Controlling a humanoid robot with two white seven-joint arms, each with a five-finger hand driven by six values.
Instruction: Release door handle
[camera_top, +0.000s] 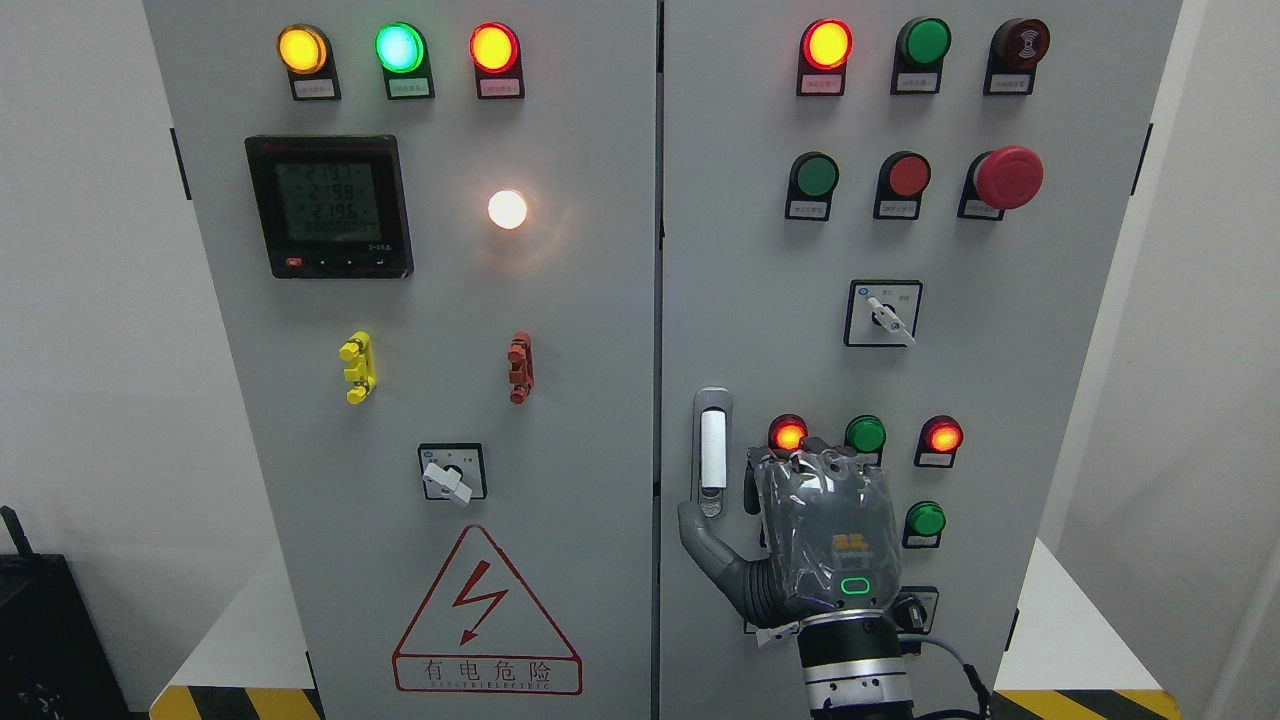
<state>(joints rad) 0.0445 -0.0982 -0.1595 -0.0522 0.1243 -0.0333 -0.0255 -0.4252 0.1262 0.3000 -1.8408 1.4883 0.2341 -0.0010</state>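
White walls (90, 300) both sides, yellow-black hazard tape (235, 703) on floor, black box (45, 640) btm left.

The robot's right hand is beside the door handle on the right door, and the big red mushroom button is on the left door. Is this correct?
Not quite. The head view shows the red mushroom button on the right door, upper right. The right hand is indeed beside the door handle there.

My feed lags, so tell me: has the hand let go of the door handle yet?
Nearly. Done: the right hand sits beside the door handle, its fingers not wrapped round it, doors apparently shut. In hand: the thumb is at the handle's lower end; contact unclear. Left: pull the hand clear.
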